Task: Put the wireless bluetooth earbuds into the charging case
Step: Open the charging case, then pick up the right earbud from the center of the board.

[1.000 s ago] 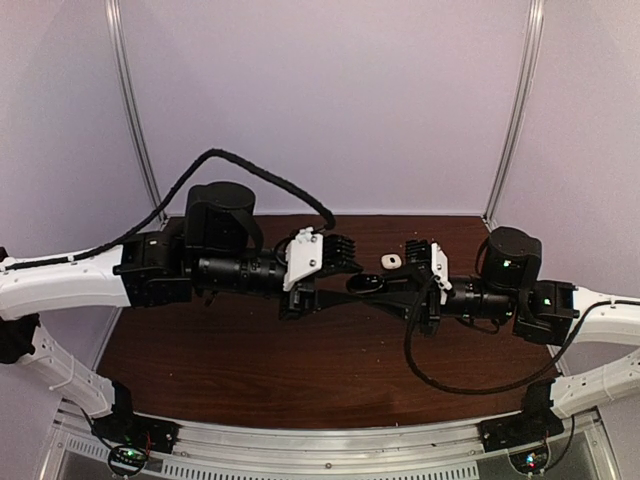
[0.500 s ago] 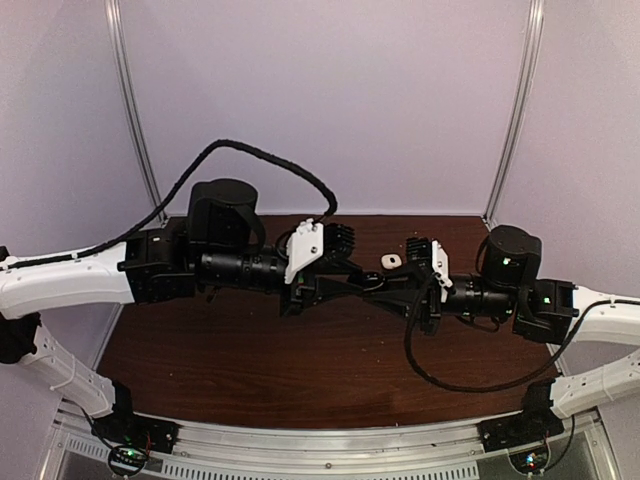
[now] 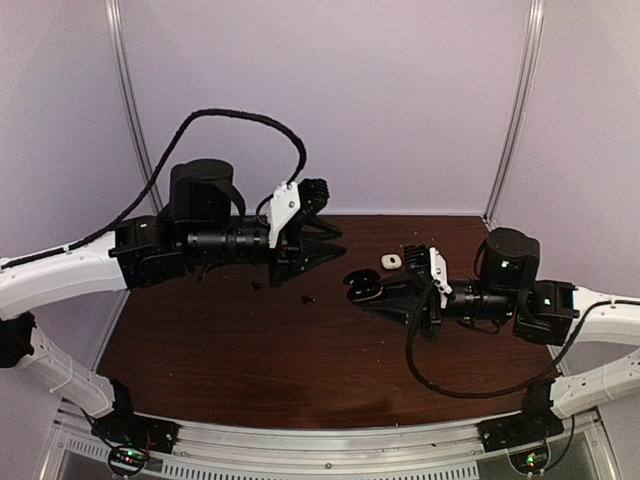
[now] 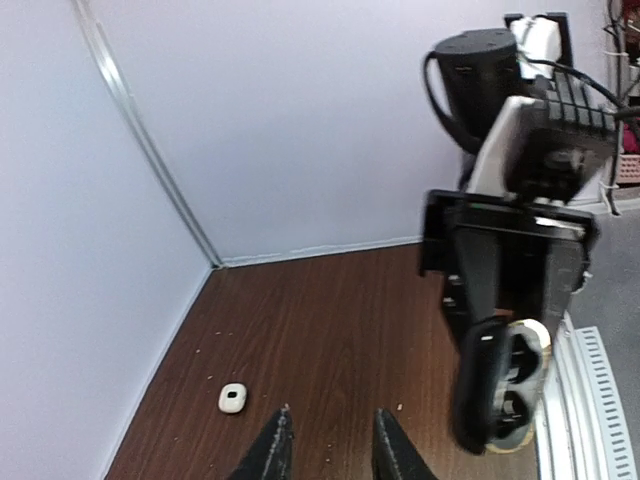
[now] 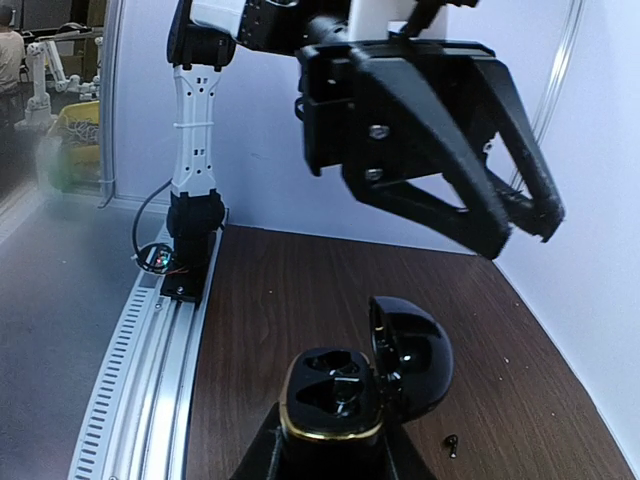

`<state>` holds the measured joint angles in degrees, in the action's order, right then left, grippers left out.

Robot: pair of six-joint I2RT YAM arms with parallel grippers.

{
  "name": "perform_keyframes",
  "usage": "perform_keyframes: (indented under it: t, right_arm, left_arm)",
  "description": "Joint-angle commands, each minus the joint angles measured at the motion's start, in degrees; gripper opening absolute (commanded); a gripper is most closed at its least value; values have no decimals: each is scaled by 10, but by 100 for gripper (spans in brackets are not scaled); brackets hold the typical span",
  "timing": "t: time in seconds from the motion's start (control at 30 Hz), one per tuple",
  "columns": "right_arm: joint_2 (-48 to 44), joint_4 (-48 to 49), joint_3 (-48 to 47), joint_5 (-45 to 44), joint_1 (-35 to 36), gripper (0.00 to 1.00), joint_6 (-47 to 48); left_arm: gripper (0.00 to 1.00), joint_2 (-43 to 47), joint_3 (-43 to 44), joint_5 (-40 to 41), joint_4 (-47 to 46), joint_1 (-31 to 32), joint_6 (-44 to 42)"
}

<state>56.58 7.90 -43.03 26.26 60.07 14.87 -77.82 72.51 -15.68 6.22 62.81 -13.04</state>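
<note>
My right gripper [image 3: 380, 295] [image 5: 335, 445] is shut on the black charging case [image 3: 362, 287] [image 5: 335, 400], which has a gold rim. Its lid [image 5: 412, 355] stands open to the back, and I cannot tell what sits in the dark wells. A tiny black earbud [image 3: 308, 298] [image 5: 452, 443] lies on the table beside the case, and another black speck [image 3: 255, 285] lies further left. A small white block [image 3: 390, 261] [image 4: 232, 398] lies behind the case. My left gripper [image 3: 338, 250] [image 4: 330, 435] [image 5: 525, 230] hangs above the table to the left of the case, with a narrow empty gap between its jaws.
The brown wooden table [image 3: 300, 370] is enclosed by pale walls at the back and on both sides. A metal rail [image 3: 330, 440] with the arm bases runs along the near edge. The right arm's cable [image 3: 440, 385] loops over the table.
The left arm has lifted and drawn back to the left, away from the case, and its jaws have narrowed. The right gripper still holds the case, now uncovered.
</note>
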Motion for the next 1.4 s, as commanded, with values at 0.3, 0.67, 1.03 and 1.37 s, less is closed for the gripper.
perform_keyframes:
  t: [0.3, 0.67, 1.03, 1.37]
  right_arm:
    - [-30, 56, 23, 5, -1, 0, -52]
    - [-76, 168, 102, 36, -95, 0, -209]
    - [-103, 159, 123, 119, -158, 0, -208]
    - [-87, 143, 112, 131, -159, 0, -200]
  left_arm:
    - [43, 41, -33, 25, -58, -37, 31]
    - [51, 27, -98, -59, -70, -188, 199]
    - [50, -35, -228, -39, -166, -242, 265]
    - [47, -139, -252, -18, -214, -291, 277]
